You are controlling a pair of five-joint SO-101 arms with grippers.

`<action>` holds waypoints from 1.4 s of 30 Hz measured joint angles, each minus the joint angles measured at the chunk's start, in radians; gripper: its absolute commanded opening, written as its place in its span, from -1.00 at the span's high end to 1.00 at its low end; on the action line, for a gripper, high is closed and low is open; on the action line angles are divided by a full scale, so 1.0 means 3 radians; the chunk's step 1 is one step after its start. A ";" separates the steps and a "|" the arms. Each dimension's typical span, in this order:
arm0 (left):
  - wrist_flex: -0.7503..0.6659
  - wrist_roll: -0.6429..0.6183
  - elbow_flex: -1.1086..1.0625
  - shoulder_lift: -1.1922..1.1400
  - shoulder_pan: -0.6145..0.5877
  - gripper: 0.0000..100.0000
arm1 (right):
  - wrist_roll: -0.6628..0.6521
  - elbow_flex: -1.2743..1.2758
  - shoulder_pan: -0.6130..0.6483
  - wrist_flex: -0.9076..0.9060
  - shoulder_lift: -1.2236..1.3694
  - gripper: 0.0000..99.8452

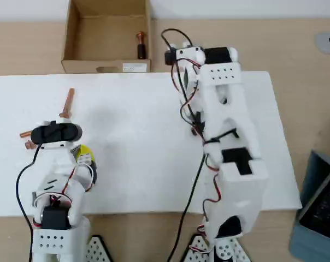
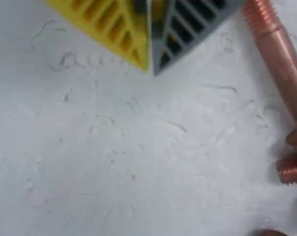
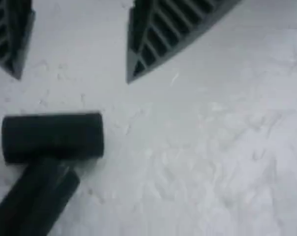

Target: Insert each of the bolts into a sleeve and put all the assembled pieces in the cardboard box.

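The cardboard box (image 1: 72, 38) stands on the wooden table (image 1: 296, 54) at the far edge of the white mat (image 1: 137, 153). Inside it, near one wall, lies one assembled piece (image 1: 140, 45), a copper bolt in a dark sleeve.

The left arm (image 1: 58, 191) stands over the near left part of the mat. The left gripper (image 2: 149, 66) has its yellow finger (image 2: 109, 29) and grey finger (image 2: 193, 24) pressed together at the tips with nothing between them, just above the mat. A long bolt (image 2: 279, 59) lies beside the grey finger. The threaded end of a second bolt (image 2: 292, 171) lies near it. From above, one bolt (image 1: 68, 103) lies on the mat just beyond this arm's wrist, and two more copper ends (image 1: 26, 134) poke out at its side.

The right arm (image 1: 230, 136) stretches up the right part of the mat. The right gripper (image 3: 72, 64) is spread wide, and both dark fingers (image 3: 153, 39) hang over bare mat. Near it lie two black sleeves. One sleeve (image 3: 52, 136) lies crossways, and the other sleeve (image 3: 33, 201) seems to butt against its side.
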State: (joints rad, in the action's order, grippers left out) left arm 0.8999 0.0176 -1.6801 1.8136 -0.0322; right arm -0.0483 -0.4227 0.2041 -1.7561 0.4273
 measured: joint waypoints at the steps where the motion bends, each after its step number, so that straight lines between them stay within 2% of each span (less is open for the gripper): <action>1: 0.0000 0.0000 0.0000 0.0000 0.0000 1.00 | 0.0000 -0.0066 0.0000 0.0000 0.0077 0.68; 15: 0.0000 0.0000 0.0000 0.0000 0.0000 1.00 | 0.0000 -0.1054 0.0000 0.0000 0.1166 0.68; 25: 0.0000 0.0000 0.0000 0.0000 0.0000 1.00 | 0.0015 -0.1320 -0.0123 -0.0005 0.1601 0.69; 33: 0.0000 0.0000 0.0000 0.0000 0.0000 1.00 | 0.0015 -0.1391 -0.0169 -0.0005 0.1667 0.97; 42: 0.0000 0.0000 0.0000 0.0000 0.0000 1.00 | -0.0097 -0.1458 -0.0174 -0.0015 0.1688 0.98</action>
State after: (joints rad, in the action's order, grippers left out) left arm 0.8999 0.0176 -1.6801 1.8136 -0.0322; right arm -0.0775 -0.8600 0.1519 -1.7607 0.9337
